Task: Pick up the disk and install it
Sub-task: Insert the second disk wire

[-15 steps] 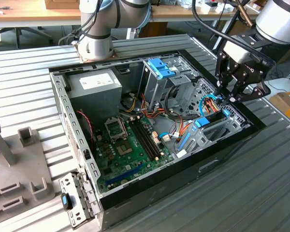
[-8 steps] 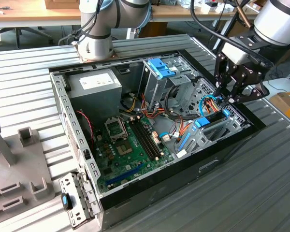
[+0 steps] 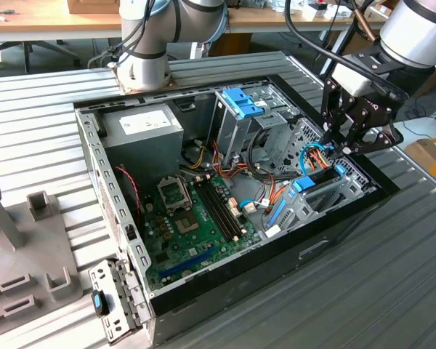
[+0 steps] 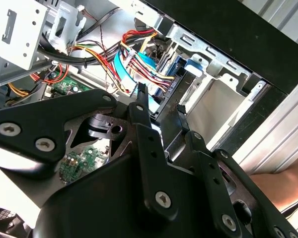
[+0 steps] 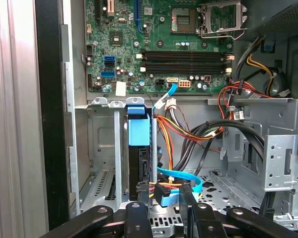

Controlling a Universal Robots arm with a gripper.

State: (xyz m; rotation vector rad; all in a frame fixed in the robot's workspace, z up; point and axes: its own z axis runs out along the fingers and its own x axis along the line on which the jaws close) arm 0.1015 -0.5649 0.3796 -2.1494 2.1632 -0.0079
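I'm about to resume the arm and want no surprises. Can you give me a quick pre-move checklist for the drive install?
1. Black disk with light-blue carrier rail standing in the silver drive bay: ok.
2. Black gripper positioned at the disk's end: ok.
3. Disk fully seated: cannot tell.
4. Orange and yellow cable bundle away from the fingers: not ok, it runs close beside them.
5. Light-blue flat cable away from the gripper: not ok.

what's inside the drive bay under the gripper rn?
The disk stands on edge in the drive bay, blue carrier end toward the motherboard. Its cable end is covered by the gripper and wires.
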